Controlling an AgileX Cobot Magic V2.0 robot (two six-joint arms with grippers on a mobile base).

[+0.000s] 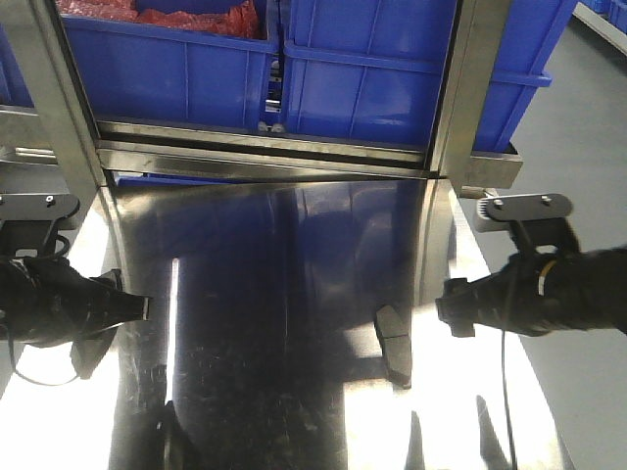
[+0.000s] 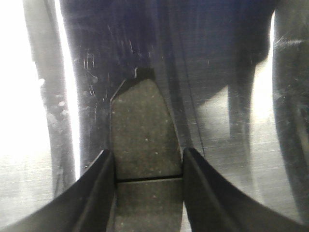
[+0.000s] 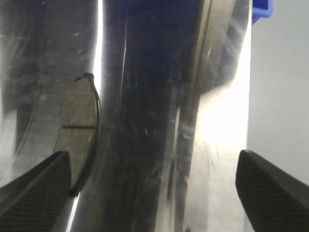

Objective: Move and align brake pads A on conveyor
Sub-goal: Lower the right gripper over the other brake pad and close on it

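One dark grey brake pad [image 2: 142,125] with a thin groove across it sits between the fingers of my left gripper [image 2: 146,152], which is shut on its two long edges. In the front view that left gripper [image 1: 132,308] hangs at the left edge of the shiny steel conveyor [image 1: 274,294]. A second brake pad [image 1: 395,343] lies flat on the steel right of centre. My right gripper [image 1: 451,305] is just to its right, open and empty. In the right wrist view this pad [image 3: 77,125] lies by the left finger of the right gripper [image 3: 154,159]. The conveyor is in view.
Blue plastic bins [image 1: 372,88] stand behind the conveyor, the left one [image 1: 176,69] holding red material. Steel frame posts [image 1: 460,98] rise at the back corners. Grey floor [image 1: 588,147] lies beyond the conveyor's right edge.
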